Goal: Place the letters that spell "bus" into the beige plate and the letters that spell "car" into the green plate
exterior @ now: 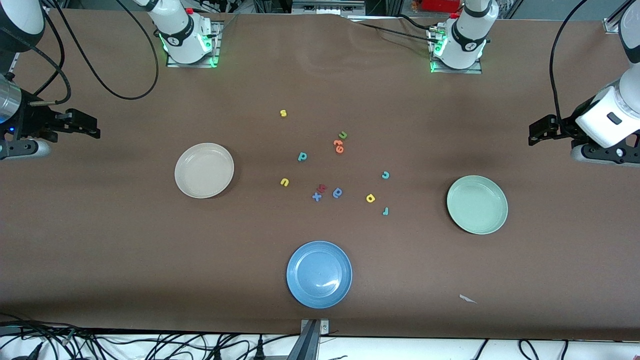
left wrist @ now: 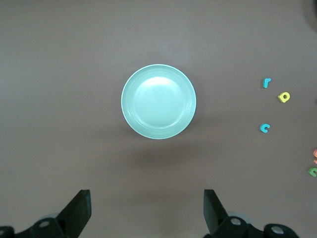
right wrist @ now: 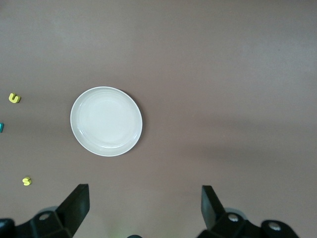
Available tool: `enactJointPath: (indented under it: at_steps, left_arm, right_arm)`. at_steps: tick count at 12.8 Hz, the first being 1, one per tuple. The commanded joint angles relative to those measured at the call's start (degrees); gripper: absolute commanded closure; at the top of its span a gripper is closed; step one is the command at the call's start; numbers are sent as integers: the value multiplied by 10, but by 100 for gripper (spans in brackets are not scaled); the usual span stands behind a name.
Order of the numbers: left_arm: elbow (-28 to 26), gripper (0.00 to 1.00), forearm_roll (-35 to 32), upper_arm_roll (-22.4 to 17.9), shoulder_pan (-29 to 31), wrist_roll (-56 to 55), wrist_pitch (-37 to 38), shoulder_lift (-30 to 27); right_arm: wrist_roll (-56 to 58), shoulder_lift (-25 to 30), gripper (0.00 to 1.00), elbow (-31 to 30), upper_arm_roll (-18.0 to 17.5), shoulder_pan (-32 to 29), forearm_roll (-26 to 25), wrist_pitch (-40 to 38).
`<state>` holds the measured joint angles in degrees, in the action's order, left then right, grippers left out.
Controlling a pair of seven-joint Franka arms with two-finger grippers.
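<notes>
Six wanted letters lie loose on the brown counter (exterior: 100, 260), none yet in a dish. The teal b (exterior: 302, 157), yellow u (exterior: 284, 182) and yellow s (exterior: 283, 113) sit toward the beige plate (exterior: 204, 170), which is at the right arm's end; the teal c (exterior: 385, 175), yellow a (exterior: 370, 198) and teal-blue r (exterior: 385, 211) sit toward the green plate (exterior: 477, 204), at the left arm's end.

Both arms wait high at the counter's ends. The right gripper (exterior: 75, 124) hangs with fingers spread wide and empty, and so does the left gripper (exterior: 542, 134).

What the first move turns on is nearness: the c, a and r lie between the green plate and the counter's middle, so the left arm looks the closer for them, the right arm for b, u and s. Each letter's long axis is hard to judge, probably too small to settle a grasp angle. A green u (exterior: 342, 135), orange letters (exterior: 338, 146) and the blue plate (exterior: 319, 274) are decoys.
</notes>
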<state>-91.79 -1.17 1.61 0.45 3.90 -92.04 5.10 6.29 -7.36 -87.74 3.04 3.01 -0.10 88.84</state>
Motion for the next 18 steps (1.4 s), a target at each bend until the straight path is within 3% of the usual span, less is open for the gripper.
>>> enactJointPath:
  at_steps: [1,18]
  left_arm:
    - [11,0,15,1,5,7,2,2]
    - [10,0,15,1,4,6,2,4]
  right_arm:
    - [2,-5,0,3,-3,0,4,-2]
    - [-5,-25,0,5,2,-11,31,24]
